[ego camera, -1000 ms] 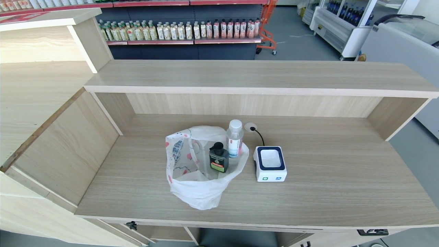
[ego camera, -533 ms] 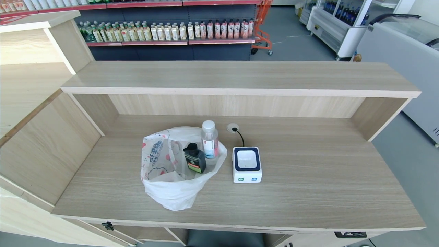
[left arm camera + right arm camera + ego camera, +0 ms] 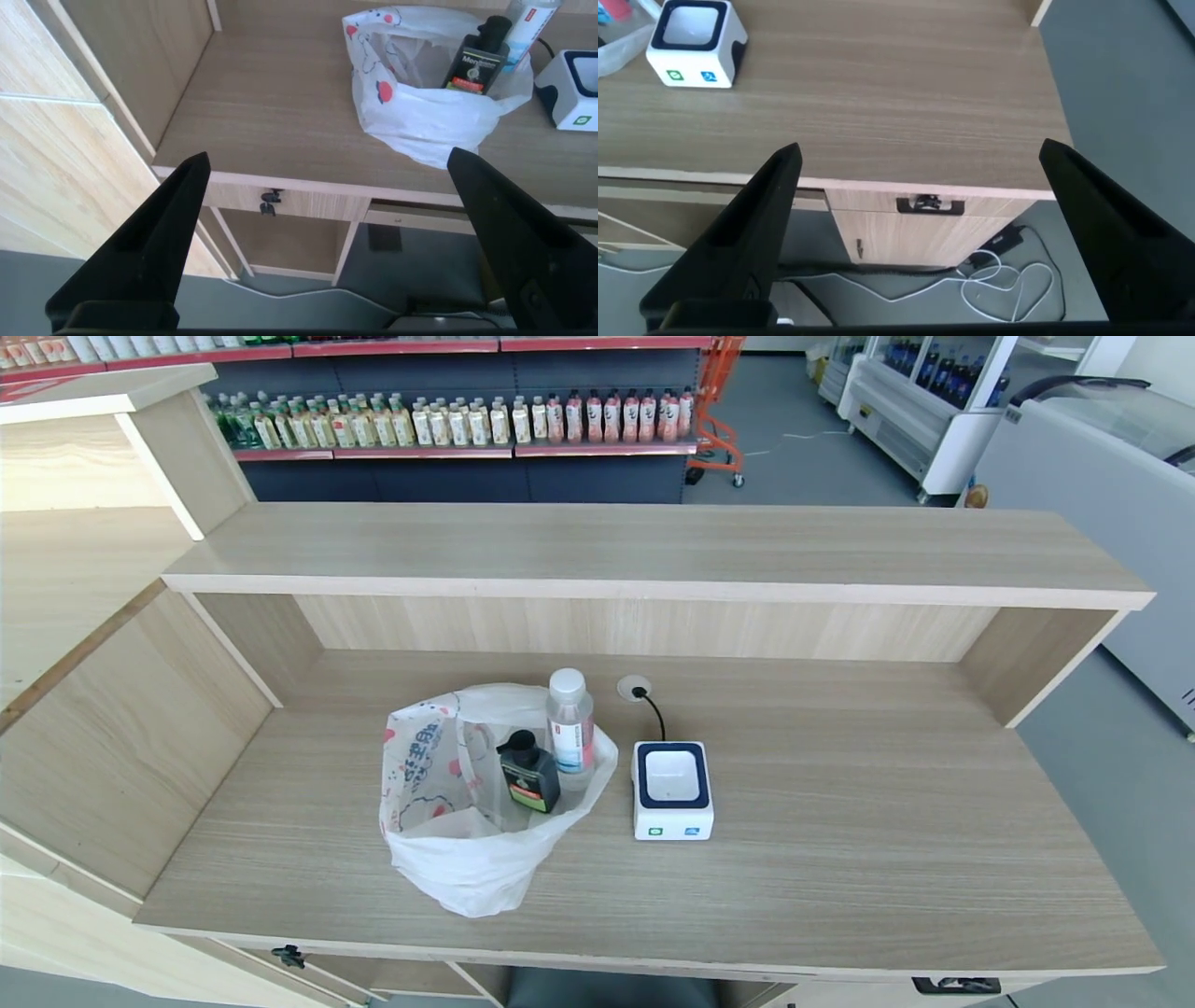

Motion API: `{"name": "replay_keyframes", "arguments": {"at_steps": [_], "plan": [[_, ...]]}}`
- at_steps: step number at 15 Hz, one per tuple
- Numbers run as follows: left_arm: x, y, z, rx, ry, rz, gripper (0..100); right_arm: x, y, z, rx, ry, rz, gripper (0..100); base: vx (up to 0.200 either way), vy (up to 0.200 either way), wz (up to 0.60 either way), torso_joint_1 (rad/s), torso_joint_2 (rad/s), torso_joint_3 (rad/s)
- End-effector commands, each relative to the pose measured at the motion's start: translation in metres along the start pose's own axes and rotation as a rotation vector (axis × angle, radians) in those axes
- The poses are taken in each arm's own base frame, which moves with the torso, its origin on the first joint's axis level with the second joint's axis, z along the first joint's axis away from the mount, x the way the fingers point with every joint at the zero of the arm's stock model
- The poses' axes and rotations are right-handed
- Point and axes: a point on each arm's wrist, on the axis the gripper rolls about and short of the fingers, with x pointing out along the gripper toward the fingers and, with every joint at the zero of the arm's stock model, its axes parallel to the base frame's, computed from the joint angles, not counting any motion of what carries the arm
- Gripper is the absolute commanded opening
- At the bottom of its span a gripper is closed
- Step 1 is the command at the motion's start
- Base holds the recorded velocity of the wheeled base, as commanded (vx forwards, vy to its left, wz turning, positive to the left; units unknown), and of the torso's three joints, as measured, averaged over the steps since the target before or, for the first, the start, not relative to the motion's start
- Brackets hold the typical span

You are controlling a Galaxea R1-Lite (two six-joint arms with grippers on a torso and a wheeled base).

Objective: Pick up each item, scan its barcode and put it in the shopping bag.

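My left jaws, right jaws spread, empty. Ahead of left jaws: black pump bottle (image 3: 529, 775), clear water bottle (image 3: 569, 721) inside white plastic shopping bag (image 3: 467, 875). Bagging looks done; next, no grasp needed.

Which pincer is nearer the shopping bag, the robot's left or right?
Left. The left pincer hangs open off the counter's front edge, on the shopping bag's side; the right pincer hangs off that edge beyond the scanner.
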Motion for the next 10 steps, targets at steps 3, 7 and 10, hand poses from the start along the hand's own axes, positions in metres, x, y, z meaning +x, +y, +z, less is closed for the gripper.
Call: {"name": "replay_keyframes", "arguments": {"at_steps": [3, 7, 10], "plan": [[0.0000, 0.0000, 0.0000, -0.001, -0.001, 0.000, 100, 0.0006, 0.0001, -0.0008, 0.090, 0.006, -0.002, 100, 0.000, 0.000, 0.00, 0.000, 0.00, 0.000], [0.0000, 0.0000, 0.0000, -0.001, -0.001, 0.000, 100, 0.0017, 0.0001, -0.0009, 0.170, -0.016, -0.001, 100, 0.000, 0.000, 0.00, 0.000, 0.00, 0.000], [0.0000, 0.0000, 0.0000, -0.001, -0.001, 0.000, 100, 0.0017, 0.0002, -0.0008, 0.170, -0.017, 0.002, 100, 0.000, 0.000, 0.00, 0.000, 0.00, 0.000]]}}
